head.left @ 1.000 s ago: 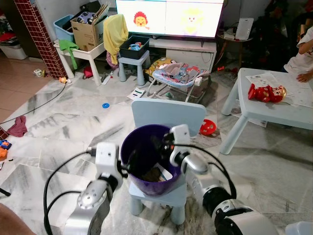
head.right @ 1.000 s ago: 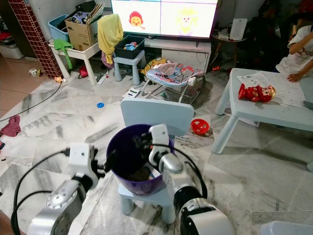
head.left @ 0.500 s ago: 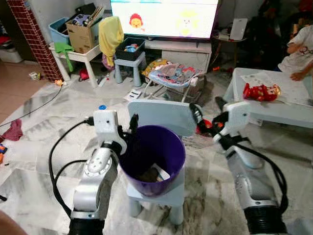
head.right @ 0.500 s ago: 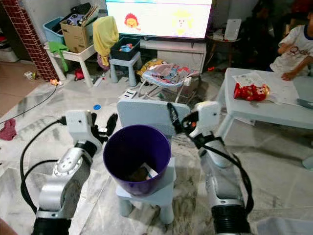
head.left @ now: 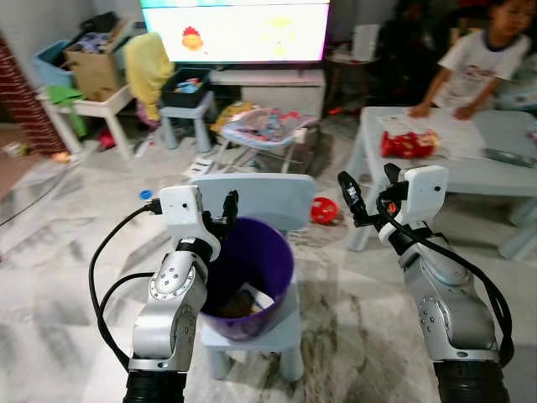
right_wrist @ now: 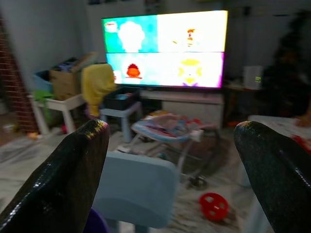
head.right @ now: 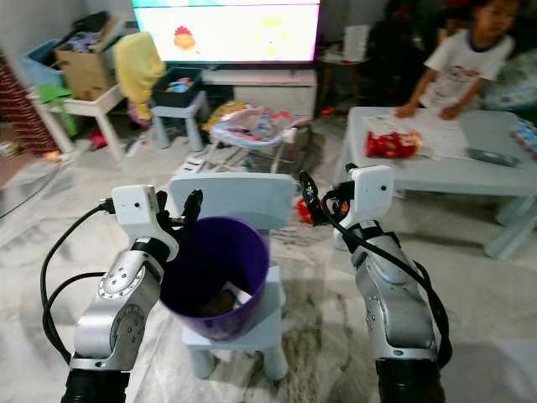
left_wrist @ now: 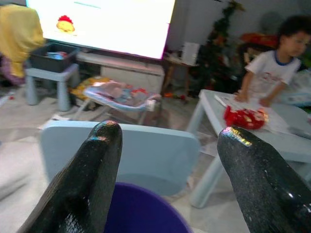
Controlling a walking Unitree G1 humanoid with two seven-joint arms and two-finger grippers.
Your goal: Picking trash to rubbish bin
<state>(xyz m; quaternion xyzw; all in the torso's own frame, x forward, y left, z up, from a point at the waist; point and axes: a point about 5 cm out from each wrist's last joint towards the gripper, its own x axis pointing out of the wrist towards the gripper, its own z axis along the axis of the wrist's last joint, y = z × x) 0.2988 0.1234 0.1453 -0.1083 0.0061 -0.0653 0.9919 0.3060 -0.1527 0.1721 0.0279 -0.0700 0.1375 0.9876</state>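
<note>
Raised clear of the upright purple bin [head.left: 252,269], mouth up, both tools, left [head.left: 225,210] and right [head.left: 367,189], are spread, empty.

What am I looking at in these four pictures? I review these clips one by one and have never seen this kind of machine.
This is a walking humanoid robot with two silver arms, each ending in a claw of two long black fingers. The two wide pictures come from a stereo camera on its head, looking forward and down. The other two come from cameras on its wrists, looking along each claw's fingers.

A purple bin with some trash at the bottom stands on a small pale blue chair. The left claw is raised at the bin's rim, the right claw beside it to the right. Both are open and hold nothing. Behind are a lit TV, a red toy on a pale table, and a person.
</note>
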